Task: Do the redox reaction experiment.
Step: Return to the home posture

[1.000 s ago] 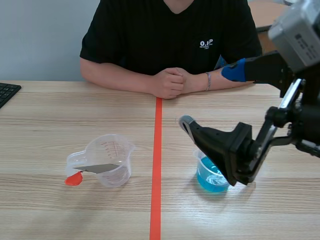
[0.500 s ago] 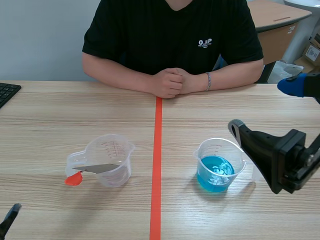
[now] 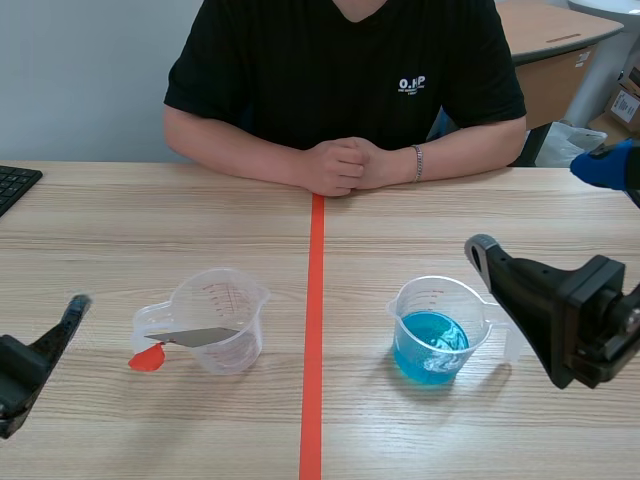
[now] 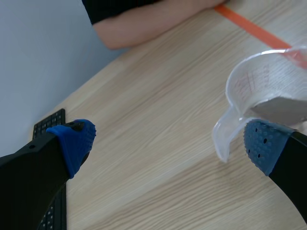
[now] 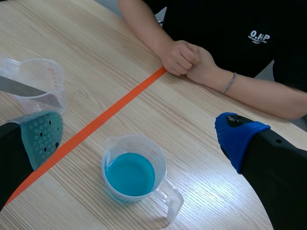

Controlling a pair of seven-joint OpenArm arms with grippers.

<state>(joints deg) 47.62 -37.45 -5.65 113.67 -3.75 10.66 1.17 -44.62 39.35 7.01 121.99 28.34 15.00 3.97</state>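
A clear beaker (image 3: 218, 318) stands left of the tape line, with a grey metal strip (image 3: 200, 337) resting in it and a red end (image 3: 148, 358) sticking out over the table. Another clear beaker (image 3: 438, 330), right of the line, holds blue liquid (image 5: 130, 174). My left gripper (image 4: 168, 143) is open, raised over the table's near left; the strip beaker's handle (image 4: 224, 140) lies just inside its right fingertip. My right gripper (image 3: 545, 205) is open too, raised a little right of the blue beaker. Neither gripper holds anything.
A person sits across the table with clasped hands (image 3: 340, 165) resting on it near the orange-red tape line (image 3: 314, 330). A black keyboard (image 3: 12, 184) lies at the far left edge. Bare wood lies between the two beakers.
My right arm has drawn back to the right, off the blue beaker it stood over. My left gripper has come into view at the near left and moved toward the strip beaker.
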